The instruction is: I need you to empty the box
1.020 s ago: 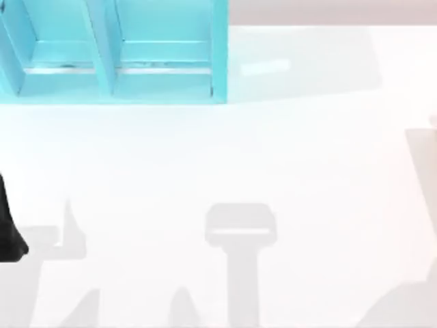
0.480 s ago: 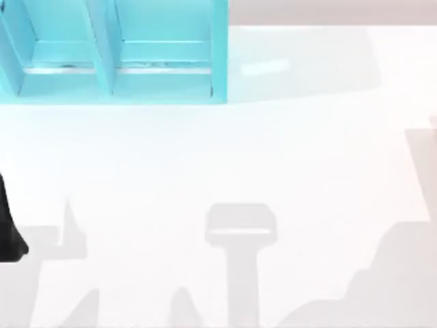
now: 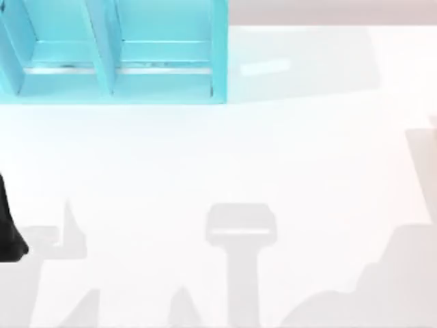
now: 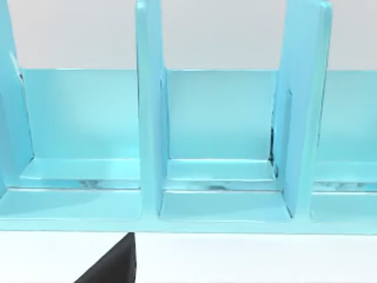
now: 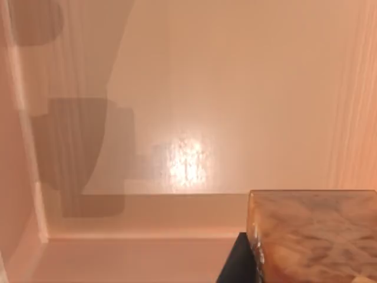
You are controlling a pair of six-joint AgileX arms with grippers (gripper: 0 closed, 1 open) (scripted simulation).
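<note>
The right wrist view looks into a pale box (image 5: pixel 177 88), with a marbled brown block (image 5: pixel 312 236) close against a dark part of the right gripper, whose jaw state cannot be told. The block appears rigid, glossy and probably slippery; grasp it across flat opposing faces. The left arm (image 3: pixel 8 229) sits parked at the table's left edge, facing a blue rack (image 4: pixel 224 177).
</note>
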